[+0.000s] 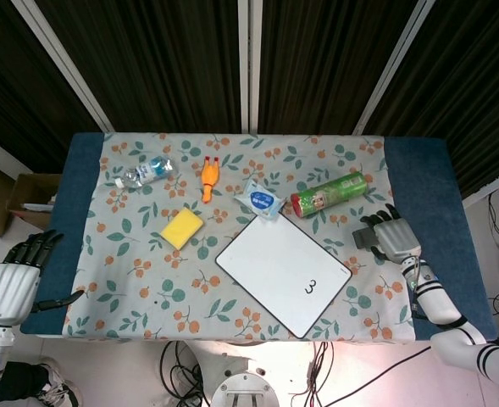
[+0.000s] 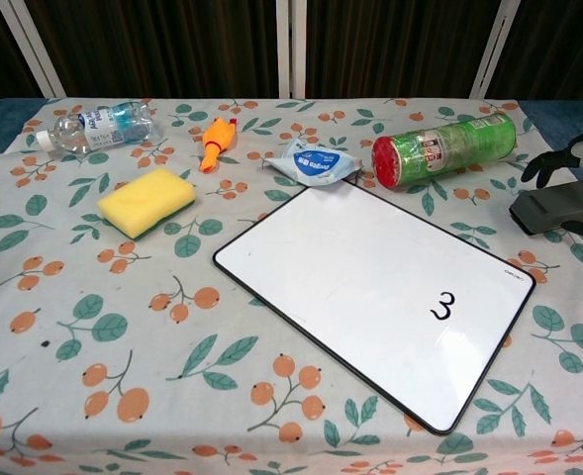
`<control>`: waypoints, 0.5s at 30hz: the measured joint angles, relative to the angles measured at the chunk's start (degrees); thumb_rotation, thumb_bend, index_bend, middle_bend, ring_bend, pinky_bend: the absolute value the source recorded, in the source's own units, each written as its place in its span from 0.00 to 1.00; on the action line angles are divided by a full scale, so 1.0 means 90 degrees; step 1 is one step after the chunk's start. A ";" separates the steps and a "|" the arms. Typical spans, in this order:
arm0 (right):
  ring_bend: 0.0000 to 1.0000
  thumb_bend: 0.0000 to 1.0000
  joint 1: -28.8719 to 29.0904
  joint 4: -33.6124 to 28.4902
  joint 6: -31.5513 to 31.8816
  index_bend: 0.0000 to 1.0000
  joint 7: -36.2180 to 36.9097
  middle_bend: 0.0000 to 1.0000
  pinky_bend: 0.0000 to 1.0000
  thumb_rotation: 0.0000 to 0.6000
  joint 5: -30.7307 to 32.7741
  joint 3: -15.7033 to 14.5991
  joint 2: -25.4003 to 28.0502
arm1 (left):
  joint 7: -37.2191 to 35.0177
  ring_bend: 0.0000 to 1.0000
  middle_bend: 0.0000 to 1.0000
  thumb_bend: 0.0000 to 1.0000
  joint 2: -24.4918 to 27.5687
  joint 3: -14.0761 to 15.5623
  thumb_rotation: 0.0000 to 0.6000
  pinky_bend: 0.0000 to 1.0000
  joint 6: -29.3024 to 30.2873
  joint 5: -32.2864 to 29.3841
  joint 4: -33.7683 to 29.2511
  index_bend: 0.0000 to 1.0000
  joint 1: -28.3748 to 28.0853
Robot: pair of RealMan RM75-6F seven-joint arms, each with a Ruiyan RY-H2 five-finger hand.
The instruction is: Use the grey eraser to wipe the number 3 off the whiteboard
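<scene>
- My right hand [image 1: 396,239] sits over the grey eraser [image 2: 558,207] at the right side of the table; fingers curl down over its far edge, thumb at the near side. Whether they actually clamp it, I cannot tell.
- In the chest view my right hand's dark fingertips [image 2: 543,166] drape at the eraser's top edge; most of the eraser body shows bare below them.
- Eraser lies flat on the floral tablecloth [image 1: 130,254], just beside the whiteboard's right corner, apart from it.
- Whiteboard [image 1: 274,259] lies flat, turned diamond-wise, near the table's front middle. The number 3 [image 2: 442,305] is intact, in black, near its right corner.
- My left hand [image 1: 13,280] hangs off the table's left front corner, fingers apart, holding nothing.
- Green canister [image 1: 329,194] lies on its side behind the whiteboard, near the eraser.
- Blue-and-white packet [image 1: 259,200] touches the whiteboard's far corner.
- Yellow sponge [image 1: 182,228] left of the whiteboard, apart from it.
- Orange rubber chicken [image 1: 207,180] and water bottle [image 1: 145,172] lie along the far left part of the cloth.
</scene>
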 measured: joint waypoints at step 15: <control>0.24 0.32 0.0087 0.0060 -0.0124 0.34 -0.0130 0.32 0.07 1.00 0.0179 -0.0040 -0.0110 | -0.0097 0.12 0.10 0.03 -0.0047 -0.0004 0.48 0.23 -0.0046 -0.0100 0.0115 0.13 0.0005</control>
